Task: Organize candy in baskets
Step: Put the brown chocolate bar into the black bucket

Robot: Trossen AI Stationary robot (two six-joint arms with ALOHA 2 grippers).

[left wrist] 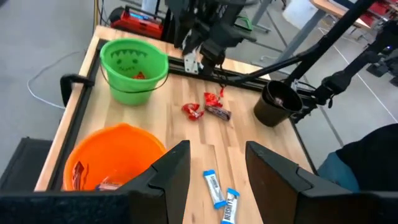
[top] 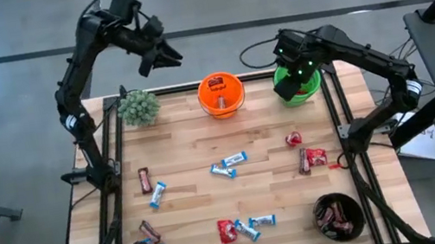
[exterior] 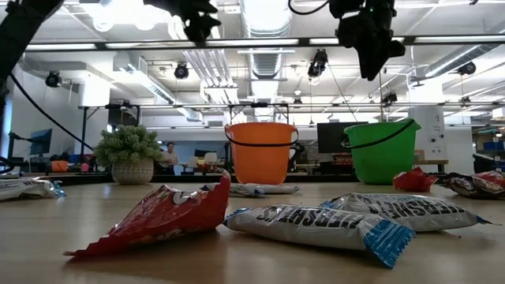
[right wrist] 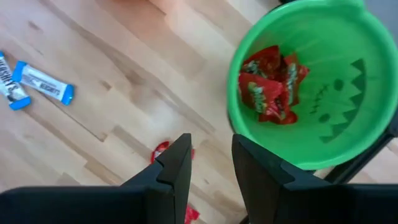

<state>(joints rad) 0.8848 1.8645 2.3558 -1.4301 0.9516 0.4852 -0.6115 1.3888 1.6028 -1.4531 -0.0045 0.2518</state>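
So the sorting looks maybe a third done, going by what's sitting where. The green pail point(top: 299, 89), upper right of the high view, already has a little pile of red packets point(right wrist: 268, 86) in it, the orange pail point(top: 221, 94) at top center has a couple of pieces inside, and the black bowl point(top: 338, 215) at lower right holds some dark brown bars. Plenty is left loose on the table point(top: 188, 157) though: blue-and-white bars point(top: 229, 166) mid-frame, red ones point(top: 311, 157) at right center, more red and blue near the bottom center, and a brown bar point(top: 144, 180) on the left. The right gripper point(right wrist: 209, 163) hovers over the green pail's near rim, fingers parted with nothing between them. The left gripper point(left wrist: 216, 169) is up high in the upper left, past the table's far edge, also parted and empty.
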